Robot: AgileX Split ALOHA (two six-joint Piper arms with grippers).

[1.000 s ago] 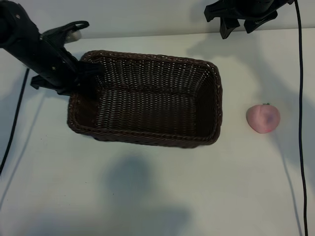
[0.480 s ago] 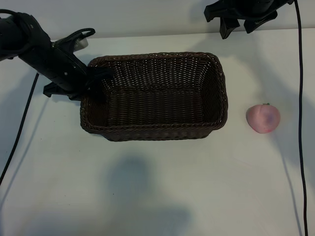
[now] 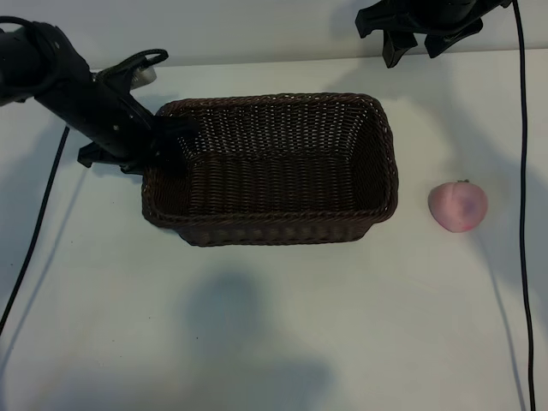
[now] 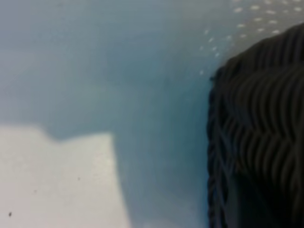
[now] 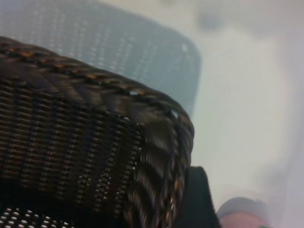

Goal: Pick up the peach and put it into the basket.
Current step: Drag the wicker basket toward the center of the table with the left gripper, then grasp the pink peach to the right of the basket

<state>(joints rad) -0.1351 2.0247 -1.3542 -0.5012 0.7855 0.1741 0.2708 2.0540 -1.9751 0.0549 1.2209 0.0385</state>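
Basket's been dragged and squared up, peach not touched yet.

The left gripper (image 3: 175,137) sits at the wicker basket's (image 3: 274,229) left end wall; can't tell if its jaws are gripping the rim or just let go. Compared with a second ago the basket has swung straight and slid toward the peach (image 3: 458,206), which lies on the white counter (image 3: 257,334) just off the basket's right end. The right gripper (image 3: 411,47) hangs at the far edge, jaws released wide, holding nothing. Pickup looks like its job next.
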